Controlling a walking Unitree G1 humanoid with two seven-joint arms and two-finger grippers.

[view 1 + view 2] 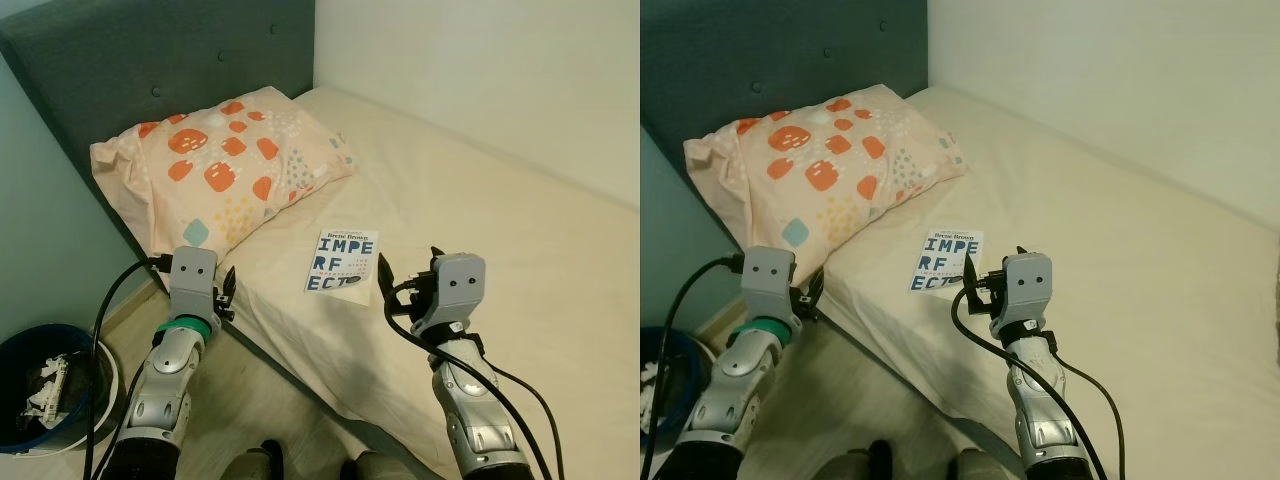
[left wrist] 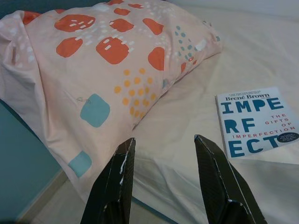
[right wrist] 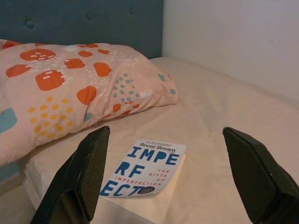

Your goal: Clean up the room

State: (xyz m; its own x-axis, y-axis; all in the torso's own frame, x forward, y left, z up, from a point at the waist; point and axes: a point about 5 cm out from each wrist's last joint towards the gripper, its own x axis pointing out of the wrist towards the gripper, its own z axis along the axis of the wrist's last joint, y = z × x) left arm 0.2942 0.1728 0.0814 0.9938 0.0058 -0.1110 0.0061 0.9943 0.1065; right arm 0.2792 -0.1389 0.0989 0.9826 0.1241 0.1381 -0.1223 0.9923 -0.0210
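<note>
Small bedroom corner here. A bed (image 1: 520, 230) with a cream sheet is sitting tight against a plain off-white wall (image 1: 500, 70), with a dark teal tufted headboard (image 1: 150, 70) standing at its head. A pale blue-green wall (image 1: 40, 220) is running down the left side, and light wood flooring (image 1: 250, 400) is showing beside the bed.

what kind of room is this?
Most likely a bedroom: a bed with a padded headboard, a patterned pillow and a book on the sheet. A waste bin stands on the floor beside it.

The book (image 2: 258, 122) cover reads "Brené Brown", "IMPERFECT", "THE GIFTS OF IMPERFECTION".
</note>
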